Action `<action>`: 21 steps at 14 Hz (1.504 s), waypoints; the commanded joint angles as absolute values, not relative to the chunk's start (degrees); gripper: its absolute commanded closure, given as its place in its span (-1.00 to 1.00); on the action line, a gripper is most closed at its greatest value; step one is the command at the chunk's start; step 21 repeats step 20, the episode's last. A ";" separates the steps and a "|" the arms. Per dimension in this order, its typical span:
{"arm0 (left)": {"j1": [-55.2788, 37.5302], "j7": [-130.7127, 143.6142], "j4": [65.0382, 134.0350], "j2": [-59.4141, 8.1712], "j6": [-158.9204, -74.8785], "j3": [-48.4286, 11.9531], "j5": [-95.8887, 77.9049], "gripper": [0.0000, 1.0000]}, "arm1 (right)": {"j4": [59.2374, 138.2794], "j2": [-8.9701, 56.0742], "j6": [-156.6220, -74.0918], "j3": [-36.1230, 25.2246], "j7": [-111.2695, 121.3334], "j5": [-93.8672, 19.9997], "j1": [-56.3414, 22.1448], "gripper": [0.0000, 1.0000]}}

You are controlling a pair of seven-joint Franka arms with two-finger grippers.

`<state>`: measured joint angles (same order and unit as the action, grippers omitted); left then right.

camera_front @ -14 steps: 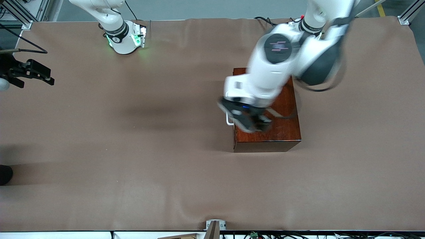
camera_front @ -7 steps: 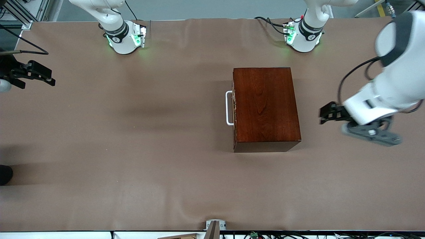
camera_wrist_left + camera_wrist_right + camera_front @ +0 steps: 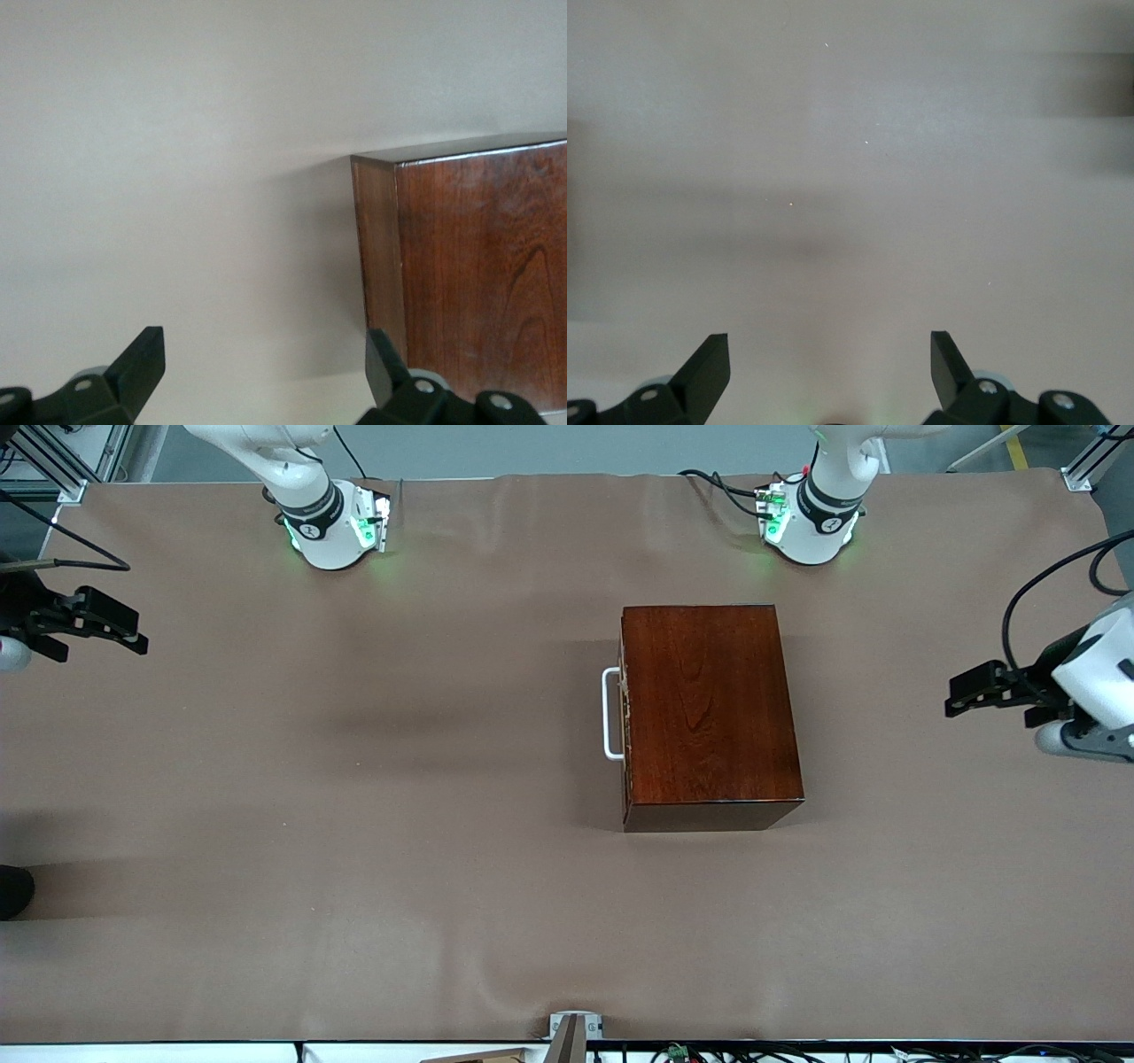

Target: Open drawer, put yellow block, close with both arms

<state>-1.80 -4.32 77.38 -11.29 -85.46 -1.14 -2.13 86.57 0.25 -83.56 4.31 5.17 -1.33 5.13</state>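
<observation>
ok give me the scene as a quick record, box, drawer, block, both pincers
box: dark wooden box on the brown table cover, toward the left arm's end
drawer: shut flush, white handle facing the right arm's end
yellow block: not visible in any view
left pincer: open, over the table at the left arm's end, clear of the box
right pincer: open, empty, over the table's edge at the right arm's end
contact: neither pincer touches anything

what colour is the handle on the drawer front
White: the handle is a U-shaped bar against the dark reddish-brown drawer front, clearest in the front view.
</observation>
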 commanded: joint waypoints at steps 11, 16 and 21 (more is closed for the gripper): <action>-2.11 -2.46 91.76 0.26 -91.41 -1.14 -1.84 -1.00 | 86.40 0.88 -83.50 4.83 5.80 -1.41 5.71 -1.00; -2.11 -2.55 91.58 0.18 -91.32 -1.14 -1.76 -1.00 | 86.40 0.97 -83.50 4.92 5.80 -1.41 5.63 -1.00; -2.11 -2.55 91.58 0.18 -91.32 -1.05 -1.76 -1.00 | 86.40 0.97 -83.67 5.01 5.80 -1.49 5.63 -1.00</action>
